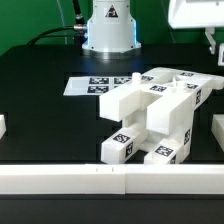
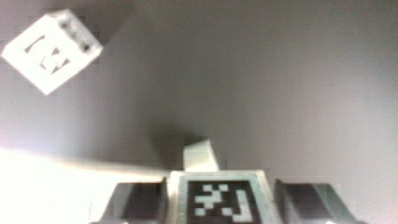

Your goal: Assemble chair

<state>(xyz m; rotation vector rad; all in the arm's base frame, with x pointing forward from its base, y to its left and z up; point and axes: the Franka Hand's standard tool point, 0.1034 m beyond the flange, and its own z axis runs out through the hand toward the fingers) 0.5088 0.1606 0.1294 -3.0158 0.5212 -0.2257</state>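
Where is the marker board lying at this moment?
In the exterior view the marker board lies flat just in front of the robot's base, behind the part-built chair and towards the exterior view's left.

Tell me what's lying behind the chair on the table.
The marker board lies flat behind the chair, with the arm's base further back. The chair covers the board's end on the exterior view's right.

Claw (image 2: 222,204) clamped on tagged white piece (image 2: 203,158); another tagged block (image 2: 59,50) well apart.
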